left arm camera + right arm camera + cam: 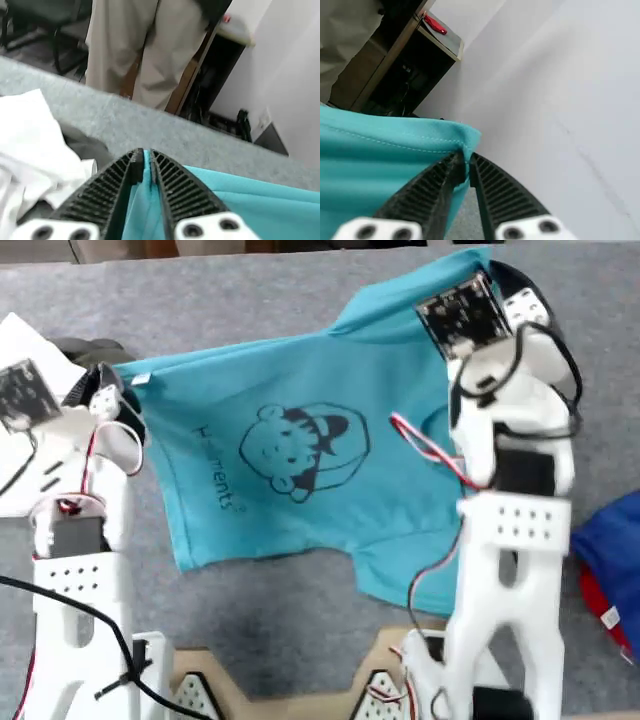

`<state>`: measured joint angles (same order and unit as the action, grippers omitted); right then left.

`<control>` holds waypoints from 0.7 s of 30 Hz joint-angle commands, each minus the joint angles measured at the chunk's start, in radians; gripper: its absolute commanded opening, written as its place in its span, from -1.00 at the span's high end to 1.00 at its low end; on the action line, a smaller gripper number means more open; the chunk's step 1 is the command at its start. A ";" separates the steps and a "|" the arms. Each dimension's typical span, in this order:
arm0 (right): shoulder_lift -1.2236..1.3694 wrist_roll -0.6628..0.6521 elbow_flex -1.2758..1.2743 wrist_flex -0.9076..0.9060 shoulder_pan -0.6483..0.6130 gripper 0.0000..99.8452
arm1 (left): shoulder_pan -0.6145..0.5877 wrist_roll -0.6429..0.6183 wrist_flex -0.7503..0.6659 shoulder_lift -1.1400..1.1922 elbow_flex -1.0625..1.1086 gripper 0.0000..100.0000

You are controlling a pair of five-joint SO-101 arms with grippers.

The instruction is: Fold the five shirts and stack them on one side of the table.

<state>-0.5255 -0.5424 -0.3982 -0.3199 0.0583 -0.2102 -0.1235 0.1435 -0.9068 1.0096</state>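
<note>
A teal shirt [300, 465] with a dark cartoon print hangs stretched between my two arms over the grey table [250, 300]. My left gripper [122, 390] is shut on its left edge; in the left wrist view the black ribbed fingers [172, 185] pinch teal shirt [240, 200] cloth. My right gripper [492, 280] is shut on the shirt's far right corner, and the right wrist view shows the teal shirt [380, 160] hem caught between its fingers [432, 187].
A white garment [30, 145] over a grey one lies at the table's left edge beside my left arm. A blue and red pile of cloth [610, 560] sits at the right edge. A person in beige trousers [145, 45] stands beyond the table.
</note>
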 commanded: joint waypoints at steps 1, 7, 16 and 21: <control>0.099 -0.002 0.030 0.077 -0.005 0.99 | 0.008 0.009 -0.123 0.008 0.020 0.96; 0.249 0.084 0.122 0.071 0.002 0.99 | 0.002 0.003 -0.124 0.257 -0.084 0.96; 0.418 0.138 0.255 0.069 0.007 0.99 | 0.006 0.002 -0.124 0.653 -0.379 0.96; 0.602 0.138 0.433 0.074 0.008 0.99 | 0.006 0.002 -0.124 0.809 -0.549 0.96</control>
<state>0.0069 -0.4120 -0.1143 -0.2770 0.0568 -0.2087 -0.1250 0.0437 -0.1504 0.5938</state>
